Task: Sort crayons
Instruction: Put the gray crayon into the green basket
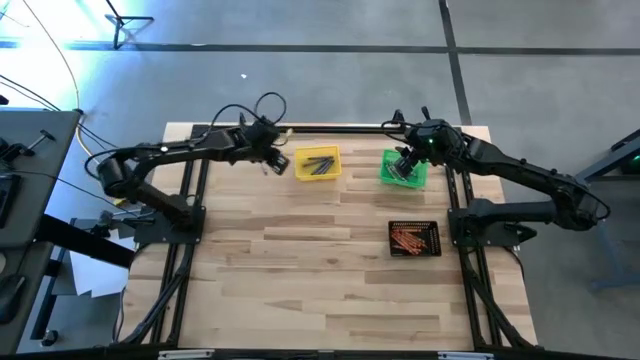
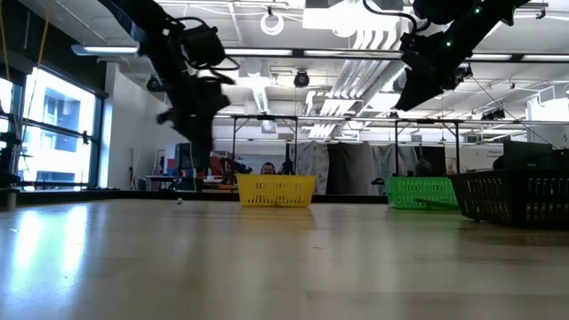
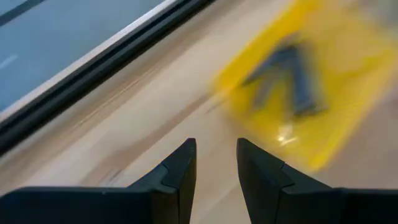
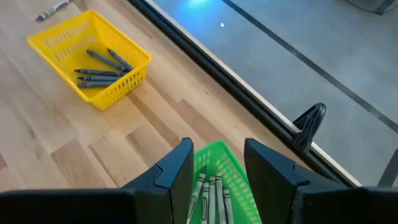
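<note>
My left gripper [image 3: 216, 163] hung released and empty beside the yellow bin [image 1: 318, 163]; a stray grey crayon [image 4: 51, 9] lay on the table just outside that bin, near my fingers [image 3: 176, 171]. My right gripper [image 4: 217, 168] stood parted, holding nothing, directly over the green bin [image 4: 227, 163]. To do this step well I judged I should lower squarely onto the stray and pinch it mid-length. Counts: three bins (yellow, green, black [image 1: 414, 238]); about five grey crayons [image 4: 99, 68] in yellow; orange-red ones [image 1: 412, 238] uncountable.

Broad bare table [image 1: 300, 290] in front; yellow bin [image 1: 318, 162], green bin [image 1: 403, 169], black bin [image 1: 414, 239] as obstacles.
</note>
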`<state>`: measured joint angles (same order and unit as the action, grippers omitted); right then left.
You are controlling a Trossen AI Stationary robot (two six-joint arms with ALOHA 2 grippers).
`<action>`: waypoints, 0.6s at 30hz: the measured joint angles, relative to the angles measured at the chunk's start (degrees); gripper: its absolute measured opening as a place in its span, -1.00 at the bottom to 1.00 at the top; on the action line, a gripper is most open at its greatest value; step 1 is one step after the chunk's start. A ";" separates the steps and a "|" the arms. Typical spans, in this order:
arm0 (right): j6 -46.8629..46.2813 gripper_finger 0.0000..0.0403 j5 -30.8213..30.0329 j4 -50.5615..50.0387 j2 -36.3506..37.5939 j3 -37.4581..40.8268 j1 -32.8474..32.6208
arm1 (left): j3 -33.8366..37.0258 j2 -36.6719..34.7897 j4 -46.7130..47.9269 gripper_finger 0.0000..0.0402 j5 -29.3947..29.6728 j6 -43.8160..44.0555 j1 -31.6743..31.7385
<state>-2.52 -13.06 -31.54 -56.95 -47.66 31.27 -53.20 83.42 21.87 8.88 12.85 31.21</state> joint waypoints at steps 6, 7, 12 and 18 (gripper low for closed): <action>1.40 -0.32 -0.15 0.58 0.00 0.00 0.00 | -0.13 -2.75 14.85 -0.48 9.06 14.13 1.61; 1.45 -0.32 -0.19 0.88 0.00 0.00 0.00 | -0.07 -2.44 15.55 -0.48 9.19 15.50 1.80; 1.30 -0.32 -0.17 1.26 0.00 -0.02 0.00 | -0.05 1.01 15.87 -0.48 9.77 16.87 1.72; 1.08 -0.32 -0.13 -0.25 0.00 -0.02 0.00 | -0.03 6.89 15.37 -0.48 10.59 17.11 1.78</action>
<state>-1.45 -13.19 -31.79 -56.95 -47.68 31.27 -53.23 90.31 37.24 19.46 29.96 32.99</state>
